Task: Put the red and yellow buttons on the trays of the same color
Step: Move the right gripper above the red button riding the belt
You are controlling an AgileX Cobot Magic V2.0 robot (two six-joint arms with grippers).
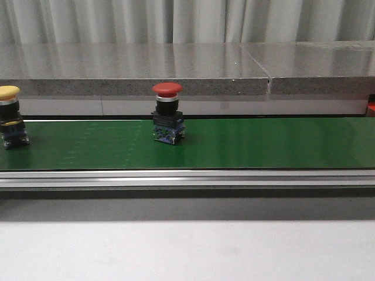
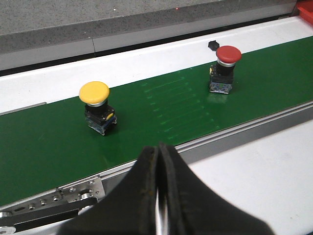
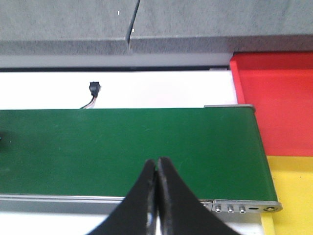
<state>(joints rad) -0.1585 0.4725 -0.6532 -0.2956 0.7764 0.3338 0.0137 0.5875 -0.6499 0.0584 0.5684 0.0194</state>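
Red button [image 1: 167, 113] upright mid green conveyor belt [image 1: 263, 143], yellow button [image 1: 10, 117] at its nine o'clock. Left gripper [image 2: 159, 186] and right gripper [image 3: 156, 196] hovering pinched together, empty (apparently waiting). Red tray [image 3: 274, 98], yellow tray [image 3: 293, 196] beyond belt's end.

Left pincer [image 2: 159, 196] & right pincer [image 3: 156, 196] both closed tight, fingertips touching, nothing held, hovering.

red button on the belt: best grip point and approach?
Judging by shape, grip the red button on its black collar under the mushroom cap, coming from above with jaws straddling it. It stands upright on the green belt; the domed cap would likely slip, and the yellow button stands well apart.
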